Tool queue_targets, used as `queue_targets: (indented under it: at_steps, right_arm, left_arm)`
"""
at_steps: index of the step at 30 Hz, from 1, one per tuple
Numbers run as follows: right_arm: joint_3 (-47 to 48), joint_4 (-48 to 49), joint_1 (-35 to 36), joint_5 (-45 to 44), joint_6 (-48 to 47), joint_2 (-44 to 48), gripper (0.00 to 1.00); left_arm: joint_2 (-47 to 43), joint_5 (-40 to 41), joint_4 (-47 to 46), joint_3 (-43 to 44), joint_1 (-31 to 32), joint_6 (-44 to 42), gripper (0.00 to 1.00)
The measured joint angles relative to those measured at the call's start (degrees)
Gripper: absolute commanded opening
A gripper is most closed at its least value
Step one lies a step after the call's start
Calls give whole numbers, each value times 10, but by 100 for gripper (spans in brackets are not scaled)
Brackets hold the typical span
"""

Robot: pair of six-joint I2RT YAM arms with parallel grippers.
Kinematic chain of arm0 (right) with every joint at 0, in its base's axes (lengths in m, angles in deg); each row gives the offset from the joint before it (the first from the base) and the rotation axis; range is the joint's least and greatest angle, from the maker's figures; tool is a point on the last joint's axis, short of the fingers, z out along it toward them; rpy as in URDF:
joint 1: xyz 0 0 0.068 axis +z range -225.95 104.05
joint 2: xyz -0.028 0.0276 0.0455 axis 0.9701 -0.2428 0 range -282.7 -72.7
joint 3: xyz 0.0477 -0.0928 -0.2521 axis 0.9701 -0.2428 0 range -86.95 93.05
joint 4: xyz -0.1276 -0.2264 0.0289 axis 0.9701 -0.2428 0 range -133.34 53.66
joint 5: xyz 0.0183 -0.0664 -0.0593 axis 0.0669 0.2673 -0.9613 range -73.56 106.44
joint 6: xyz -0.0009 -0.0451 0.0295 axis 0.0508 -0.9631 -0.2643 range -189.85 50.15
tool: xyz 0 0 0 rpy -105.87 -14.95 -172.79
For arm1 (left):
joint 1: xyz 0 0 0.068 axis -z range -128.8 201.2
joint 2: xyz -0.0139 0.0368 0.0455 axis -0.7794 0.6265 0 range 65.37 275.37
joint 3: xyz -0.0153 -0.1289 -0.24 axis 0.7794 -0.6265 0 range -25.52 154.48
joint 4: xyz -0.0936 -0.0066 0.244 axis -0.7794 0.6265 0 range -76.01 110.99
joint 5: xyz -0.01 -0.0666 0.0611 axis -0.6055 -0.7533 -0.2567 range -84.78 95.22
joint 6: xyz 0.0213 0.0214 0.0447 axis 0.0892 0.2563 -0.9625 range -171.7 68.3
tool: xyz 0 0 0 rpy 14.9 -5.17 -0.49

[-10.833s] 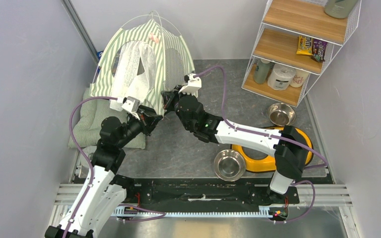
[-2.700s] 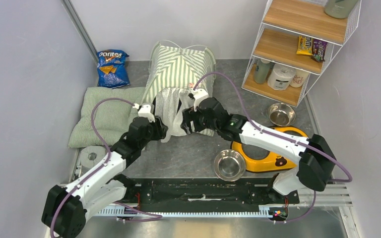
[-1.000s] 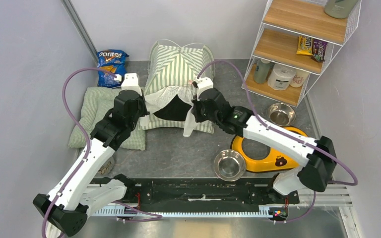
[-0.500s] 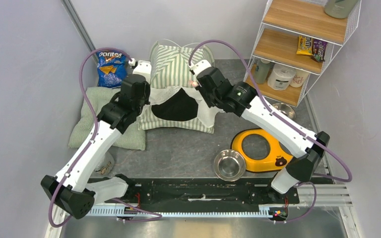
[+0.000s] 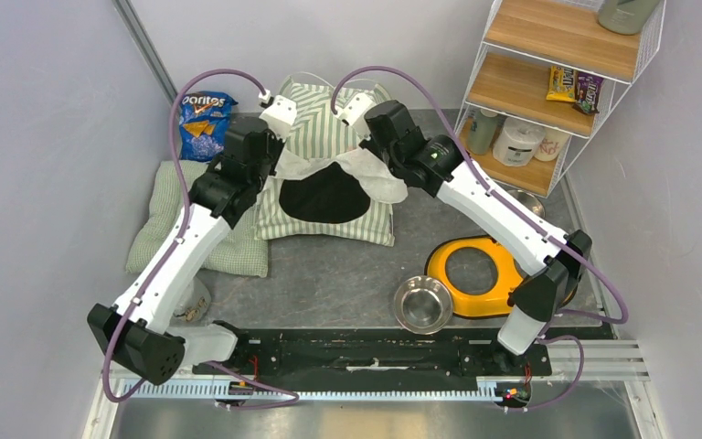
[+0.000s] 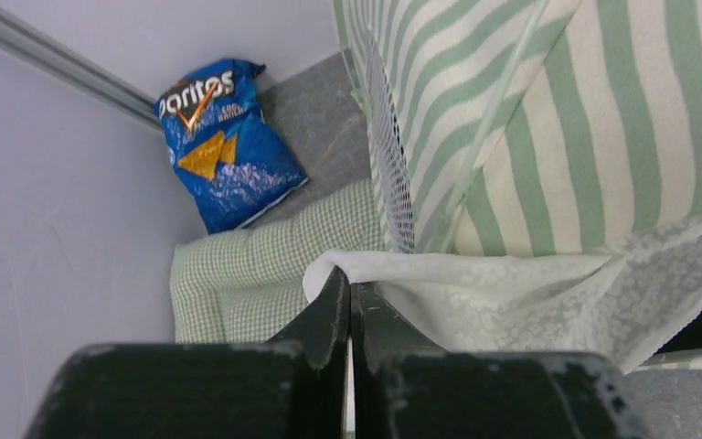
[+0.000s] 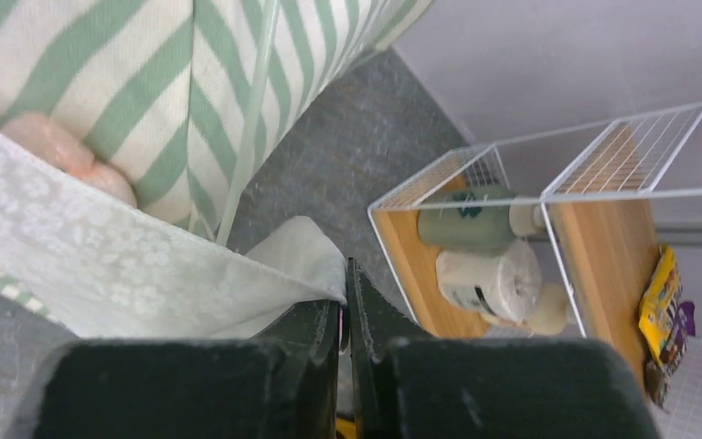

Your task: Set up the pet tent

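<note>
1. At the far edge of the tabletop, between the chip bag [image 5: 206, 123] and the shelf [image 5: 512, 119], the tent [image 5: 327, 112] stands upright.
2. Over the last second both arms moved back, drawing the flaps apart. The dark doorway now gapes wider, so setup looks nearly done.
3. The left end effector [image 6: 349, 288] is clamped tight on the left flap [image 6: 475, 283]. The right end effector [image 7: 343, 274] pinches the right flap [image 7: 101, 265], jaws all but closed; I cannot tell if it is loosening.
4. From above, the arms hide the fingertips. The tent's inside is only black, and I cannot identify a pink lump [image 7: 64, 151] on the stripes.
</note>
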Motion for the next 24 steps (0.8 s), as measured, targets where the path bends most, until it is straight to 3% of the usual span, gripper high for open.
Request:
queue_targets:
  at_steps: [11,24]
  right_arm:
    - [-87,173,-13,89,-50,25,24]
    - [-127,241,-77,137,12,26,51]
  left_arm:
    - [32,-97,-49,48,-23,-78,2]
    - [92,-164,-77,83,-68,-78,4]
